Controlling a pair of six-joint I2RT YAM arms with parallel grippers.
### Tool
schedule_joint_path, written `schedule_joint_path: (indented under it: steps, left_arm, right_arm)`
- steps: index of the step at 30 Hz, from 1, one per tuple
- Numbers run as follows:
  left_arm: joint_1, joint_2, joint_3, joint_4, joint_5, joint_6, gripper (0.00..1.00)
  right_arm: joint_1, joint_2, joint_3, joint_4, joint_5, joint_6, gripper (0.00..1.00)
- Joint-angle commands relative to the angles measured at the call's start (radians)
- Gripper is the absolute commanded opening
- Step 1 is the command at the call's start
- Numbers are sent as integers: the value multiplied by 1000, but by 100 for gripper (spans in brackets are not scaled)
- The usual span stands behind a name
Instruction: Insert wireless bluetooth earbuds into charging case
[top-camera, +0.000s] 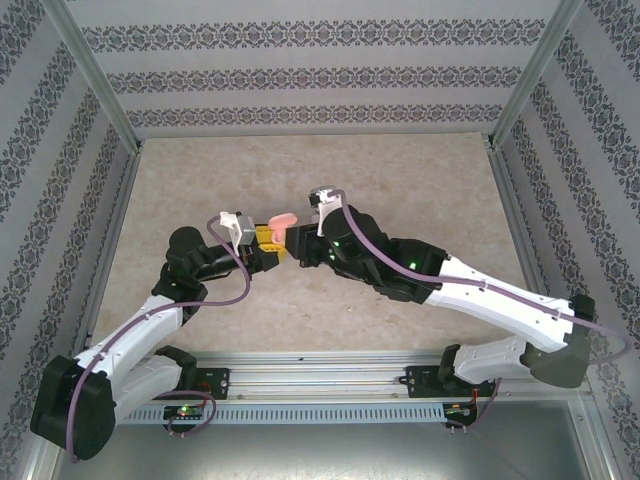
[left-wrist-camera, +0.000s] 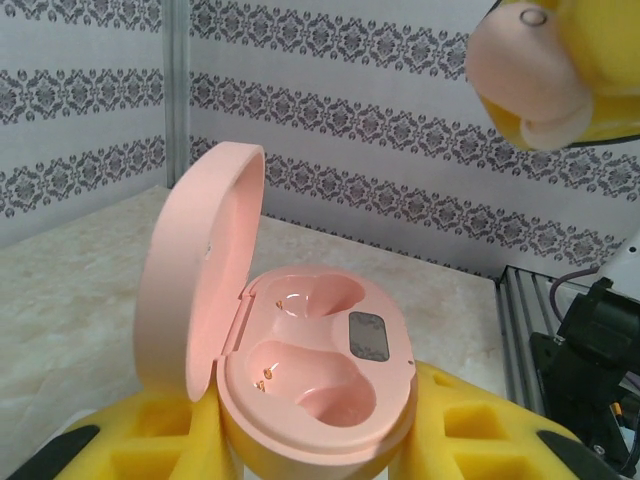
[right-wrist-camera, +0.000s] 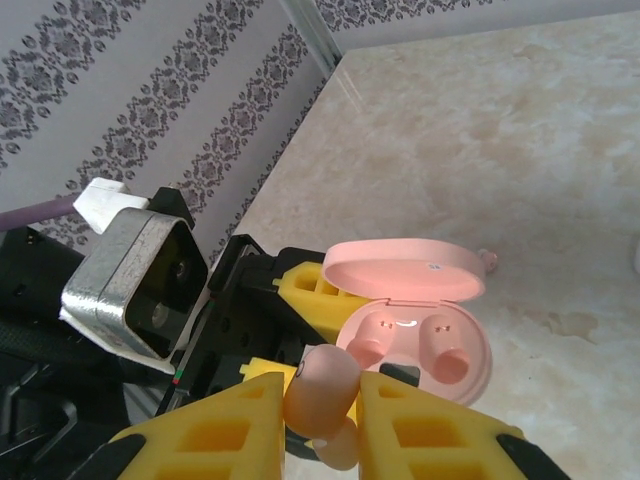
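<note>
Right wrist view: my right gripper (right-wrist-camera: 322, 410) pinches one pale-pink earbud (right-wrist-camera: 318, 385) by its sides, near the open charging case (right-wrist-camera: 420, 345) clamped in my left gripper (left-wrist-camera: 315, 450); light, glossy, likely slippery, so I'd grip gently.

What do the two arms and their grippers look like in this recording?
Both the left arm and right arm have white shells with black joints, and a purple cable runs along each. Small green lights glow on the right arm. The left gripper and right gripper carry blocky yellow fingers with square recesses.
</note>
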Motion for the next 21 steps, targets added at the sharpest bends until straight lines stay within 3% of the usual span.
schedule_joint_path:
  steps: [1, 21]
  left_arm:
    - [-15, -18, -6, -33, -28, 36, 12]
    - [-16, -16, 7, -13, -22, 11, 12]
  right_arm:
    - [6, 28, 40, -19, -13, -26, 22]
    - [-38, 168, 124, -81, -71, 13, 24]
